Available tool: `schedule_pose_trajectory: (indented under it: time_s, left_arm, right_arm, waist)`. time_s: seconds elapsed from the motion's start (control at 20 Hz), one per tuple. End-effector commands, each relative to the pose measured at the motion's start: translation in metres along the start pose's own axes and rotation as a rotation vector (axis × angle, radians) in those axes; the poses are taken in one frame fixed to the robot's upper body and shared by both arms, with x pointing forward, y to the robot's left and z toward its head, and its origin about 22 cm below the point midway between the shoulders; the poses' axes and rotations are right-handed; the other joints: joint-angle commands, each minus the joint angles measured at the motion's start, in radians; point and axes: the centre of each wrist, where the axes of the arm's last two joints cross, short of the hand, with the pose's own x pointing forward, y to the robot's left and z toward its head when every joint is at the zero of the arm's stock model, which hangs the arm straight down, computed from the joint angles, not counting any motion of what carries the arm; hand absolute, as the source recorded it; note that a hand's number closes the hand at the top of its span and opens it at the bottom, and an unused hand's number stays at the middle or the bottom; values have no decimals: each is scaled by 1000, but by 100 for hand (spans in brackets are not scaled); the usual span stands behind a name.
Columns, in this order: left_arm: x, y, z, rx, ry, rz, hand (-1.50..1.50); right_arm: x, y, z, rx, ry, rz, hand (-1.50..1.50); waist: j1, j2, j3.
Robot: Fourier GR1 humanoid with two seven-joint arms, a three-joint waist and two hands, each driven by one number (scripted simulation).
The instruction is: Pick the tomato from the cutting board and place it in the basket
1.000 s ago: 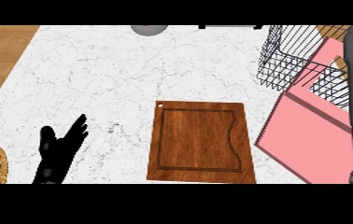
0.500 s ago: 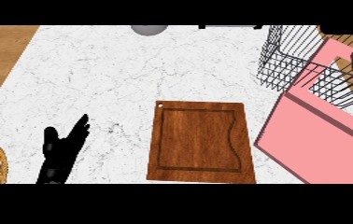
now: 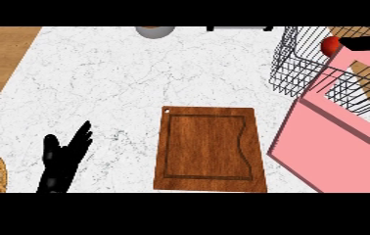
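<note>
tomato (image 3: 330, 45) over basket (image 3: 303, 62) | beside right hand (image 3: 356, 43) | left hand (image 3: 63, 158) well apart

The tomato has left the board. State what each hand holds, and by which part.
Left hand holds nothing. The tomato is over the wire basket, but any hold by the right hand is unclear.

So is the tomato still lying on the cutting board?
No, the wooden cutting board carries nothing, and the red tomato shows up by the wire basket at the upper right.

White marble counter (image 3: 145, 77) with grey veining, a wooden strip (image 3: 13, 48) along its left edge, a grey round object (image 3: 154, 31) at the far edge
</note>
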Motion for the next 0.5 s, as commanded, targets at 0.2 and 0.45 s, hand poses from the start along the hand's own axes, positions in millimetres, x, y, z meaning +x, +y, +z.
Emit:
schedule_pose_trajectory:
  time_s: [0.2,0.45]
  left_arm:
    - [-7,1,-2,-10,69,-4,0]
    - [3,4,7,16,56,8,0]
  right_arm:
    - [1,-40,-12,-88,15,-144,-150]
    - [-32,-63,-2,-165,70,-209,-150]
  waist:
    - [-8,5,-9]
    - [-21,0,-9]
